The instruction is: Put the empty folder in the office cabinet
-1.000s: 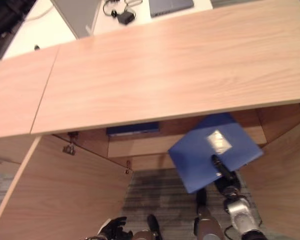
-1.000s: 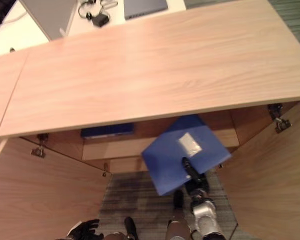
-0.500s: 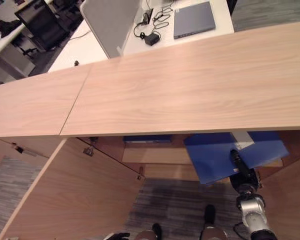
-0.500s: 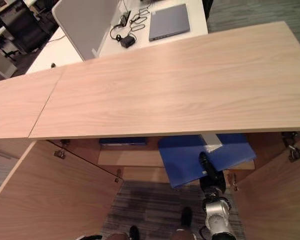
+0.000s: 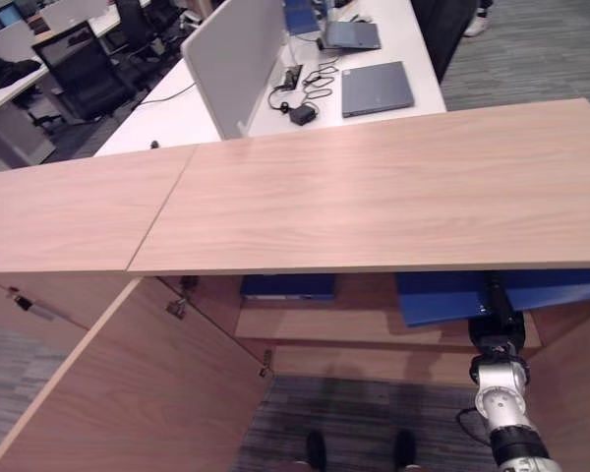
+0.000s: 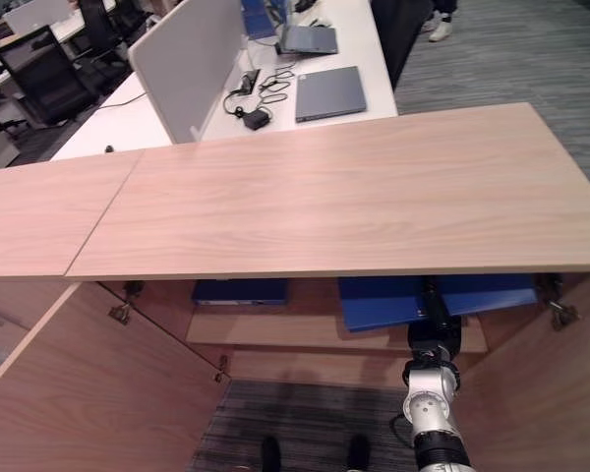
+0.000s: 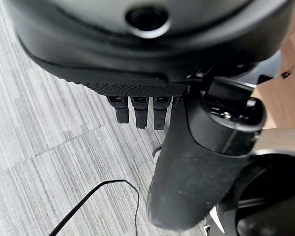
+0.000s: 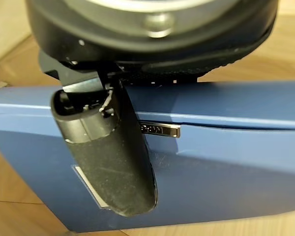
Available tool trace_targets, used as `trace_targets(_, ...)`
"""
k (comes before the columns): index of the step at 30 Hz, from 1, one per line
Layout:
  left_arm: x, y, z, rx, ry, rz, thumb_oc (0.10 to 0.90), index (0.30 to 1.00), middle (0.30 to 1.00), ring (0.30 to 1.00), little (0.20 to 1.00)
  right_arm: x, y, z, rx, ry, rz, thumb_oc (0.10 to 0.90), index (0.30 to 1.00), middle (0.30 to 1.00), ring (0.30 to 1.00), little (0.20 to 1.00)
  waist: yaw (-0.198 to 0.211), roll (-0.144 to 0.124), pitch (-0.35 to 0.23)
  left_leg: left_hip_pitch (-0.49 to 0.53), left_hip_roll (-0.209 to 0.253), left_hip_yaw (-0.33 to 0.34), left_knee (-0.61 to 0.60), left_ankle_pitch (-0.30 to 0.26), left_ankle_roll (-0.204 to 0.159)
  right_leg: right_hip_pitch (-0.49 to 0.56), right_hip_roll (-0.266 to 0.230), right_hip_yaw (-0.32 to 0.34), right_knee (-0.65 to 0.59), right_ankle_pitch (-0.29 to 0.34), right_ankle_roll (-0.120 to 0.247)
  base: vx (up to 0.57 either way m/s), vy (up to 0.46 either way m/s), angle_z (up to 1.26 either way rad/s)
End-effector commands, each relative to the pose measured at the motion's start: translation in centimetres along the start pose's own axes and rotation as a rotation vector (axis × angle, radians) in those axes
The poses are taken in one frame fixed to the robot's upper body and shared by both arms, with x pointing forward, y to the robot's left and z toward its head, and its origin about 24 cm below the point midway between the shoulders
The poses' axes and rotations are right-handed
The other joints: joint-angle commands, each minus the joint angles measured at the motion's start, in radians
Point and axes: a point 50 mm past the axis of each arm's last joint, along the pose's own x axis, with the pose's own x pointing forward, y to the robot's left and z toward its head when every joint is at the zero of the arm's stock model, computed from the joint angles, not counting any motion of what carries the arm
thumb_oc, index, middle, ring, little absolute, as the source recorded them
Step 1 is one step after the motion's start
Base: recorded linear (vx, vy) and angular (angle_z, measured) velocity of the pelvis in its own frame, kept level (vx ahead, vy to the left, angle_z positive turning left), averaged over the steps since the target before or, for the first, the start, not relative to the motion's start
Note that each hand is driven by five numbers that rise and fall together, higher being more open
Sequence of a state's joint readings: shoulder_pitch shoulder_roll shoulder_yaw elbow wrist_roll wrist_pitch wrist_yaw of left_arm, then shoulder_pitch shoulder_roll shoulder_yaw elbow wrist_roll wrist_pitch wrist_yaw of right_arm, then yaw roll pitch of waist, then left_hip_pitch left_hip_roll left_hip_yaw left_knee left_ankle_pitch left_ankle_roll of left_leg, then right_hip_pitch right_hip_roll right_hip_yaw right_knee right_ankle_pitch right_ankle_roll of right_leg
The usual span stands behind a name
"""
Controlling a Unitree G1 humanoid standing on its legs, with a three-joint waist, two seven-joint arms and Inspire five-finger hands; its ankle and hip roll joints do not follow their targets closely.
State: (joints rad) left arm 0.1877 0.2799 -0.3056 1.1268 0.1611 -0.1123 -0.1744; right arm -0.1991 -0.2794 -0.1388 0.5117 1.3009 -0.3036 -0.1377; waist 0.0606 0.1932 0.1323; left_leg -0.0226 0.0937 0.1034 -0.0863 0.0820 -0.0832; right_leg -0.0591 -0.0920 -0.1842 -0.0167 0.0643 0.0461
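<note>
The blue folder (image 5: 442,295) lies nearly level inside the open office cabinet, over its inner shelf (image 5: 334,324) and partly hidden under the wooden top (image 5: 374,197). My right hand (image 6: 435,324) reaches in from below. It is shut on the folder's near edge, with the thumb (image 8: 108,157) pressed on the blue cover (image 8: 226,147). My left hand (image 7: 137,54) hangs low over the grey carpet with straight fingers (image 7: 137,110) and holds nothing.
A second blue folder (image 5: 287,286) lies on the same shelf to the left. The left cabinet door (image 5: 128,393) and the right cabinet door (image 6: 531,393) both stand open. Behind the cabinet is a white desk (image 5: 177,108) with laptops (image 5: 377,88), cables and a grey divider (image 5: 236,54).
The camera has tilted up toward the desks. My right hand has pushed the folder forward and levelled it, from tilted in front of the cabinet to lying under the top over the shelf.
</note>
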Motion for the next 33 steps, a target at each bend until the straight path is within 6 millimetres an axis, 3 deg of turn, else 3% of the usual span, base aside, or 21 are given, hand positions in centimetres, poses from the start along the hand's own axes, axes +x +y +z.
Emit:
trace_targets(1, -0.7, 1.9, -1.9, -0.044, 0.07, 0.072, 0.8, 0.9, 0.9, 0.9, 0.9, 2.1, 12.4, 6.2, 0.124, -0.317, 0.421, 0.4, 0.3, 0.3, 0.3, 0.3, 0.024, -0.042, -0.017, 0.076, 0.015, 0.005, -0.001, -0.024, -0.062, 0.191, -0.079, 0.0, -0.061, -0.171, 0.075, 0.01, 0.023, 0.09)
trace_targets(6, -0.5, 1.4, -1.8, 0.005, 0.074, 0.056, 0.8, 0.9, 0.9, 0.9, 0.9, 3.3, 15.2, 8.9, 0.124, -0.386, 0.43, 0.4, 0.3, 0.3, 0.3, 0.3, 0.03, -0.031, 0.006, 0.058, 0.0, 0.011, -0.001, -0.042, -0.053, 0.145, -0.098, 0.009, -0.058, -0.153, 0.091, 0.02, 0.022, 0.02)
trace_targets(9, -0.4, 1.5, -1.4, 0.01, 0.064, 0.057, 0.8, 0.9, 0.9, 0.9, 0.9, 3.6, 16.1, 9.5, 0.119, -0.391, 0.436, 0.4, 0.3, 0.3, 0.3, 0.3, 0.033, -0.023, 0.015, 0.041, -0.003, 0.014, -0.001, -0.043, -0.052, 0.117, -0.103, 0.015, -0.057, -0.145, 0.095, -0.07, 0.033, -0.06)
trace_targets(10, -0.4, 1.7, -1.0, 0.009, 0.051, 0.062, 0.8, 0.9, 0.9, 0.9, 0.9, 4.1, 17.3, 10.3, 0.107, -0.398, 0.436, 0.4, 0.3, 0.3, 0.3, 0.3, 0.036, -0.014, 0.031, 0.018, -0.007, 0.016, -0.001, -0.042, -0.05, 0.076, -0.11, 0.023, -0.049, -0.135, 0.1, -0.05, 0.016, -0.13)
trace_targets(11, 1.6, 2.2, 15.3, 0.143, -0.246, 0.092, 0.8, 0.9, 0.9, 0.9, 0.9, 2.8, 21.3, 5.8, 0.162, -0.27, 0.534, 0.4, 0.3, 0.3, 0.3, 0.3, -0.003, -0.025, 0.036, 0.008, -0.008, 0.028, -0.001, -0.045, -0.049, 0.05, -0.108, 0.038, -0.035, -0.136, 0.103, -0.12, 0.004, -0.16)
trace_targets(12, 1.5, 2.0, 15.1, 0.034, -0.296, 0.12, 0.8, 0.9, 0.9, 0.9, 0.9, 3.4, 21.7, 4.4, 0.183, -0.204, 0.478, 0.4, 0.3, 0.3, 0.3, 0.3, -0.025, -0.04, 0.068, -0.015, -0.004, 0.041, -0.001, -0.042, -0.046, -0.005, -0.102, 0.068, -0.01, -0.13, 0.098, -0.06, -0.018, -0.19)
trace_targets(13, 1.5, 2.1, 15.2, 0.031, -0.3, 0.123, 0.8, 0.9, 0.9, 0.9, 0.9, 3.5, 22.0, 4.5, 0.186, -0.203, 0.483, 0.4, 0.3, 0.3, 0.3, 0.3, -0.024, -0.04, 0.068, -0.019, -0.004, 0.044, -0.001, -0.042, -0.045, -0.014, -0.102, 0.071, -0.005, -0.131, 0.098, -0.1, -0.015, -0.33)
trace_targets(14, 1.6, 2.6, 13.4, 0.009, -0.247, 0.157, 0.8, 0.9, 0.9, 0.9, 0.9, 4.2, 21.8, 5.2, 0.185, -0.209, 0.437, 0.4, 0.3, 0.3, 0.3, 0.3, -0.019, -0.039, 0.081, -0.032, -0.005, 0.046, -0.001, -0.039, -0.045, -0.034, -0.104, 0.075, 0.005, -0.132, 0.098, -0.05, -0.02, -0.47)
trace_targets(17, 1.5, 3.1, 11.3, -0.018, -0.225, 0.173, 0.8, 0.9, 0.9, 0.9, 0.9, 5.8, 23.5, 9.9, 0.163, -0.265, 0.393, 0.4, 0.3, 0.3, 0.3, 0.3, 0.023, -0.027, 0.115, -0.088, -0.01, 0.043, 0.004, -0.028, -0.042, -0.131, -0.116, 0.09, 0.088, -0.152, 0.095, -0.07, -0.013, -0.26)
trace_targets(18, 1.3, 3.2, 9.7, 0.004, -0.199, 0.164, 0.8, 0.9, 0.9, 0.9, 0.9, 6.2, 23.5, 12.3, 0.151, -0.301, 0.367, 0.4, 0.3, 0.3, 0.3, 0.3, 0.044, -0.016, 0.127, -0.107, -0.012, 0.042, 0.014, -0.026, -0.04, -0.167, -0.122, 0.091, 0.13, -0.17, 0.096, -0.06, 0.0, 0.09)
trace_targets(20, 1.0, 3.0, 7.4, 0.092, -0.161, 0.144, 0.8, 0.9, 0.9, 0.9, 0.9, 6.4, 23.0, 15.1, 0.136, -0.351, 0.333, 0.4, 0.3, 0.3, 0.3, 0.3, 0.075, -0.002, 0.145, -0.159, -0.011, 0.041, 0.063, -0.034, -0.041, -0.211, -0.132, 0.094, 0.172, -0.184, 0.098, -0.06, -0.012, 0.06)
trace_targets(22, 0.8, 2.7, 6.3, 0.164, -0.147, 0.121, 0.8, 0.9, 0.9, 0.9, 0.9, 6.4, 22.6, 16.9, 0.152, -0.387, 0.307, 0.4, 0.3, 0.3, 0.3, 0.3, 0.093, 0.012, 0.165, -0.198, -0.011, 0.038, 0.114, -0.047, -0.041, -0.242, -0.142, 0.096, 0.211, -0.197, 0.1, -0.05, -0.028, 0.1)
trace_targets(25, 0.6, 3.0, 6.2, 0.176, -0.161, 0.112, 0.8, 0.9, 0.9, 0.9, 0.9, 6.2, 22.0, 19.5, 0.176, -0.446, 0.27, 0.4, 0.3, 0.3, 0.3, 0.3, 0.114, 0.026, 0.189, -0.277, -0.011, 0.023, 0.214, -0.089, -0.04, -0.321, -0.161, 0.113, 0.315, -0.239, 0.102, -0.03, -0.035, 0.02)
trace_targets(27, 0.4, 3.5, 6.6, 0.168, -0.182, 0.124, 0.8, 0.9, 0.9, 0.9, 0.9, 6.2, 21.4, 20.3, 0.187, -0.466, 0.24, 0.4, 0.3, 0.3, 0.3, 0.3, 0.115, 0.036, 0.212, -0.326, -0.013, 0.018, 0.276, -0.114, -0.041, -0.373, -0.167, 0.122, 0.385, -0.262, 0.098, -0.03, -0.044, 0.23)
trace_targets(33, 0.1, 4.3, 7.1, 0.131, -0.211, 0.143, 0.8, 0.9, 0.9, 0.9, 0.9, 6.3, 20.7, 20.8, 0.183, -0.472, 0.197, 0.4, 0.3, 0.3, 0.3, 0.3, 0.12, 0.036, 0.235, -0.408, -0.011, 0.011, 0.392, -0.167, -0.041, -0.46, -0.176, 0.141, 0.519, -0.321, 0.092, -0.02, -0.046, 0.17)
